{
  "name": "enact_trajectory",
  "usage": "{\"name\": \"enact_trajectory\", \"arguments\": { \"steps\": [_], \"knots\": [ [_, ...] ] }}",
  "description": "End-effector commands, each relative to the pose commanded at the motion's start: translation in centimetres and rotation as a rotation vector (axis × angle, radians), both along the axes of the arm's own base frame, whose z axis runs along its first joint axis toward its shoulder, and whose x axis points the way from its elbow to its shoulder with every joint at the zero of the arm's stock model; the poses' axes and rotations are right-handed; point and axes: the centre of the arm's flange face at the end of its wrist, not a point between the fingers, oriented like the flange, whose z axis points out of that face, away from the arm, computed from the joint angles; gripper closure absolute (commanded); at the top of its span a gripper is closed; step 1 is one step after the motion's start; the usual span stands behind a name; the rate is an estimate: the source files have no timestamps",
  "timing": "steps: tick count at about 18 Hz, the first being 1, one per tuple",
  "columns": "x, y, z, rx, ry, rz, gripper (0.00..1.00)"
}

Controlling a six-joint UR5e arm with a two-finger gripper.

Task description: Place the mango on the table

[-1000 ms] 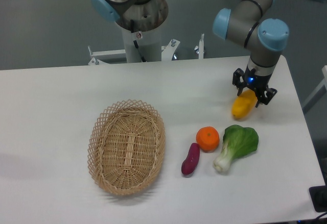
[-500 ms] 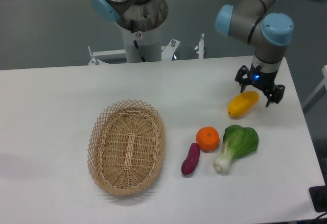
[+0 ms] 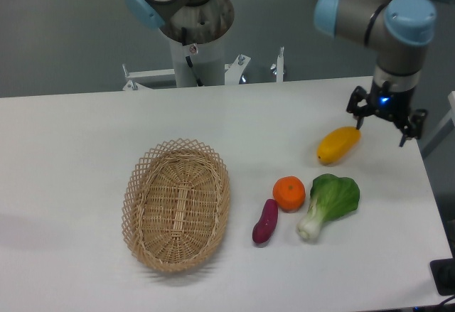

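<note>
Your pincer [image 3: 384, 121] hangs with its fingers spread and empty, just right of the mango [image 3: 338, 145] — which lies on the table [image 3: 85, 134], above the orange [image 3: 289, 192] (well apart from the basket [image 3: 177, 203]). The placing looks done; you have already lifted clear of the fruit.

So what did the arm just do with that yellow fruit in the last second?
It let go. The gripper, which was opening at the mango a second ago, has opened fully and moved up and to the right, clear of it. The mango tipped flatter and now lies alone on the table. The basket, orange, sweet potato and bok choy stayed put.
</note>
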Motion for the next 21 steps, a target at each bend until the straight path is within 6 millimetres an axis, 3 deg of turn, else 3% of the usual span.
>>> {"name": "enact_trajectory", "arguments": {
  "steps": [3,12,21],
  "knots": [
    [-1.2,-2.1,2.9,-0.009,-0.024,0.000,0.00],
    [-2.3,-9.3,4.2,-0.010,-0.052,-0.125,0.00],
    [-2.6,-10.6,4.4,-0.006,-0.061,-0.146,0.00]
  ]
}}
